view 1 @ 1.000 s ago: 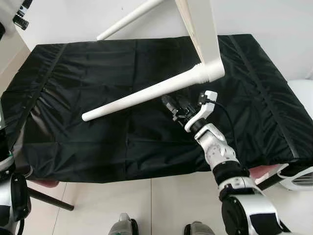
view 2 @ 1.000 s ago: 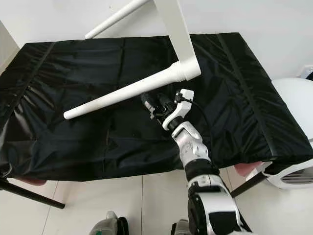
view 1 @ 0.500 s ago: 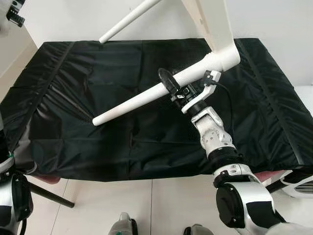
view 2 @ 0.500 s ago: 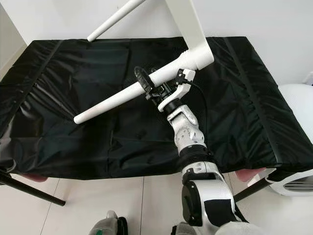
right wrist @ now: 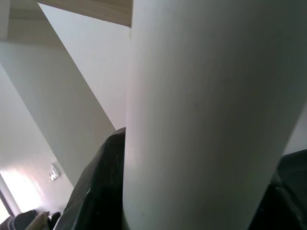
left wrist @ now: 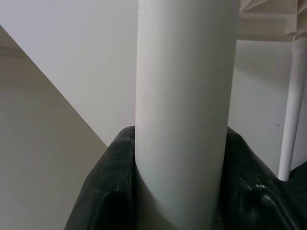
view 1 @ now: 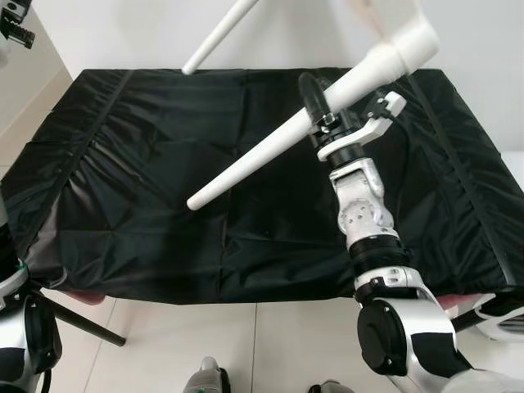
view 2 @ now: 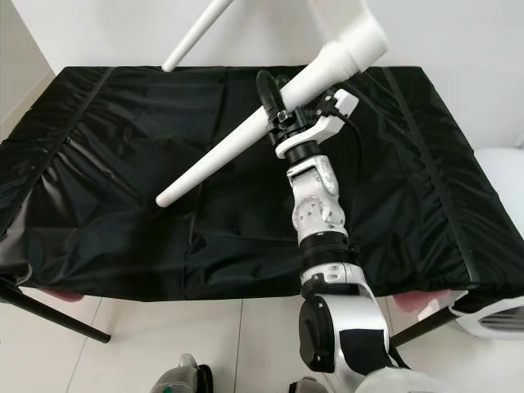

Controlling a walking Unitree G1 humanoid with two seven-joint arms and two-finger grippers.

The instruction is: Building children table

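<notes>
Tabletop cut off by top edge above white leg point(view 1: 303, 131). Second leg point(view 1: 219, 34) likewise cropped. Right gripper point(view 1: 315, 105) partly hidden behind leg. Black-covered table point(view 1: 123, 205): supports mostly concealed by cloth.

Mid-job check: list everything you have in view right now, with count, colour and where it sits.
Table leg held by right pincer: one, white, tapered, slanting over the cloth.
Second table leg: one, white, at the top edge beyond the cloth.
Cloth: one, black, wrinkled, covering the work surface.
Stand leg: one, black, on the floor at lower left.
White rounded object: one, at the lower right, under the cloth's corner.
Floor: pale tiles below the cloth.
Right pincer: black fingers around the thick part of the slanting leg.
Left pincer: black fingers either side of a white leg.
Robot's feet: two, grey, at the bottom edge.
</notes>
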